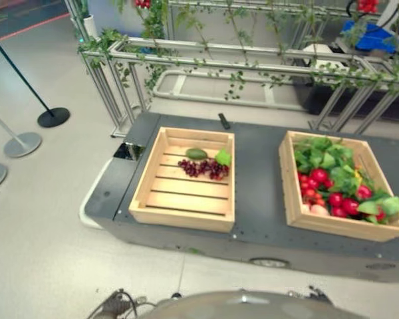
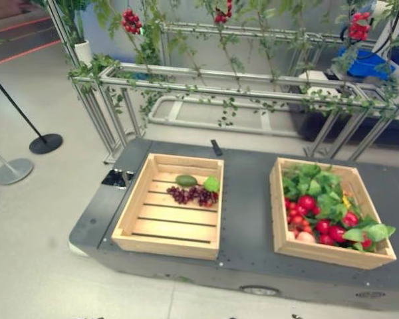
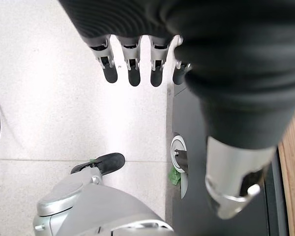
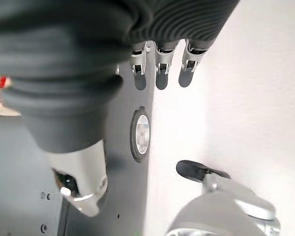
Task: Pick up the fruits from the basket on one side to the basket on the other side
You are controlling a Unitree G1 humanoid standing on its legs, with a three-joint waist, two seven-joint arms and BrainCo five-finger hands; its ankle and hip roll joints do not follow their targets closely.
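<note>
A heap of small round red fruits (image 1: pixel 327 193) tangled with broad green leaves fills the slatted pale-wood crate (image 1: pixel 294 206) on the robot's right side of the low dark-grey platform (image 1: pixel 256 193), the supply to be carried across. By the look of them the red pieces are light, smooth-skinned and liable to roll or slip, so a gentle cupping hold around the body of a single exposed fruit near the crate's near edge seems wiser than a hard pinch or a tug at the leaves. Well apart to the left of that crate on the same platform sits a matching pale-wood crate (image 1: pixel 183 211), where a bunch of dark purple grapes (image 1: pixel 203 167), a smooth green oval fruit (image 1: pixel 196 153) and a loose green leaf (image 1: pixel 223 157) lie toward its far end; the grapes look soft and easily crushed. A small black stick-shaped object (image 1: pixel 223 121) lies on the platform just beyond the left crate. Behind it stands a silver metal frame wound with green vine (image 1: pixel 239 66). The left hand (image 3: pixel 132 66) and right hand (image 4: pixel 160 73) hang low at the platform's near edge, fingers straight and relaxed, holding nothing.
</note>
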